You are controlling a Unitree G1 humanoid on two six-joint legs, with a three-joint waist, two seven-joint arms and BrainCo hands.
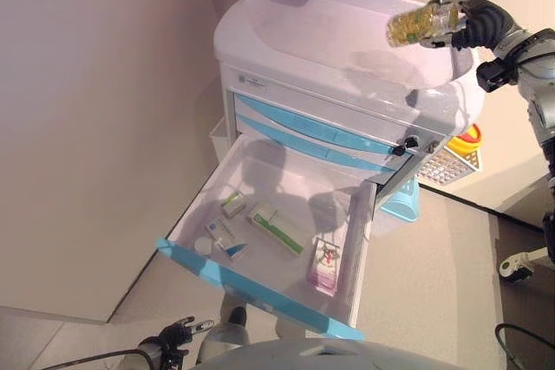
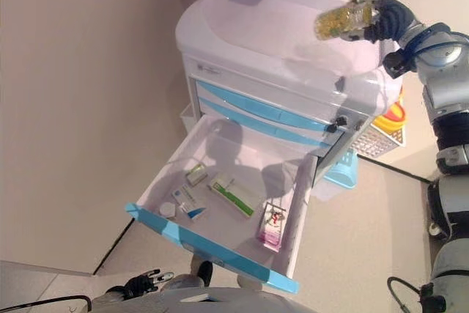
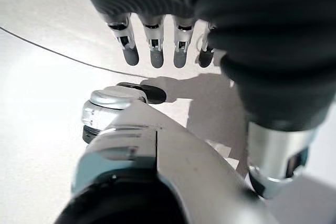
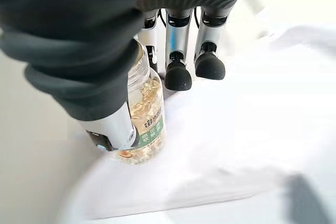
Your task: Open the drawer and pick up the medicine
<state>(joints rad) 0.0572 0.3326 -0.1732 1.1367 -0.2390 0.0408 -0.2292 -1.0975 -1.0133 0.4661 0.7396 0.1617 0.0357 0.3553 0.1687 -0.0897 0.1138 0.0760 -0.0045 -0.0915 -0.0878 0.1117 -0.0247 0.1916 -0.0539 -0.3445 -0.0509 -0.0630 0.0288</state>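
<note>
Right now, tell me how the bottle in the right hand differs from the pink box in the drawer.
The bottle is clear, round and full of yellowish dried flakes; the pink box is opaque and rectangular. The bottle is held by the right hand above the cart top; the pink box lies in the open drawer.

One white medical cart stands with one drawer pulled open and two blue-fronted drawers closed above it. Four medicine boxes lie in the open drawer: one small green-and-white box, one blue-and-white box, one long green-striped box and one pink box. One clear bottle of yellowish dried flakes is up over the cart top. One light blue bin and one white basket sit beside the cart.
</note>
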